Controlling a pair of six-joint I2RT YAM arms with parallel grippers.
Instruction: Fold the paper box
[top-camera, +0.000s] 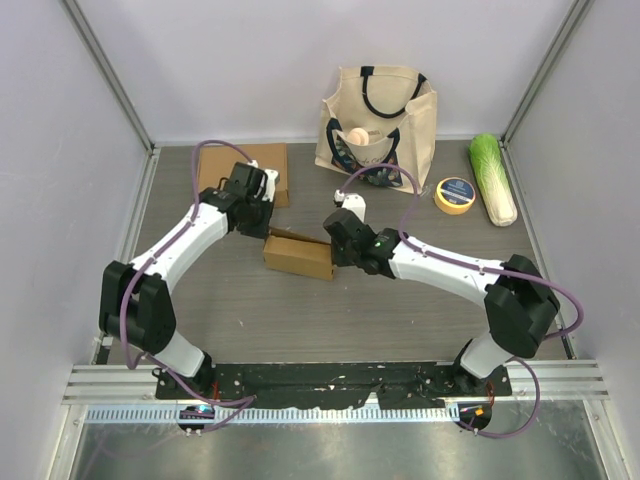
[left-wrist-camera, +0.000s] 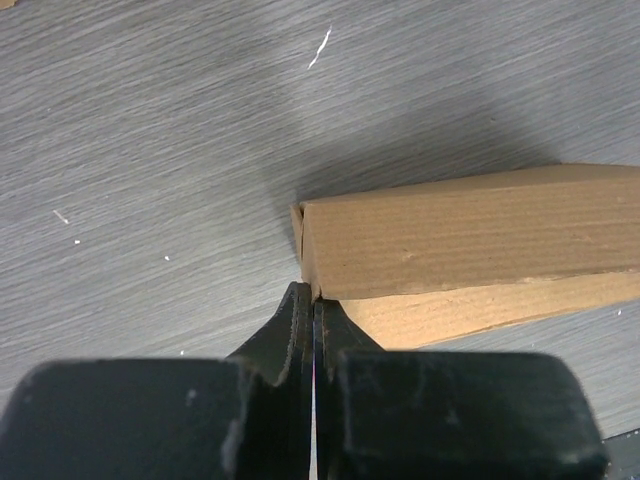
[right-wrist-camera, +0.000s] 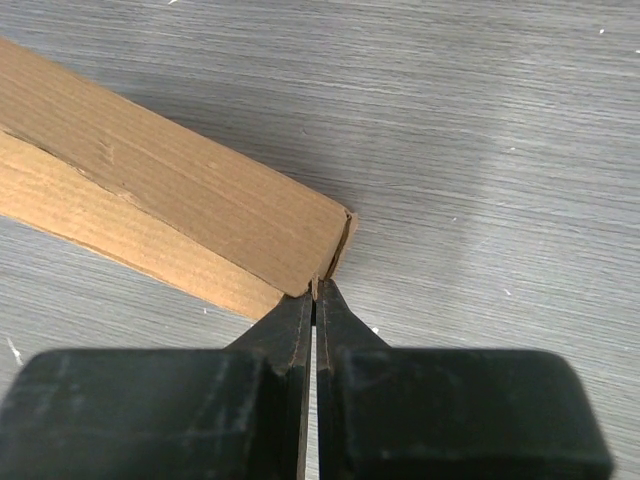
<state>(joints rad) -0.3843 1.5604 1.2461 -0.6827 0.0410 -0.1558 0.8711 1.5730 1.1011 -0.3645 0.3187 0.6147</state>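
Table (top-camera: 300, 320) | paper box (top-camera: 298, 257) between left gripper (left-wrist-camera: 313, 300), right gripper (right-wrist-camera: 314, 295) | touching both

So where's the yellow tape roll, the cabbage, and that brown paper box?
tape roll (top-camera: 454, 195): overhead view, its dark centre label.
cabbage (top-camera: 494, 180): overhead view, where green leaves meet white stalk.
paper box (top-camera: 298, 258): overhead view, its near side wall.
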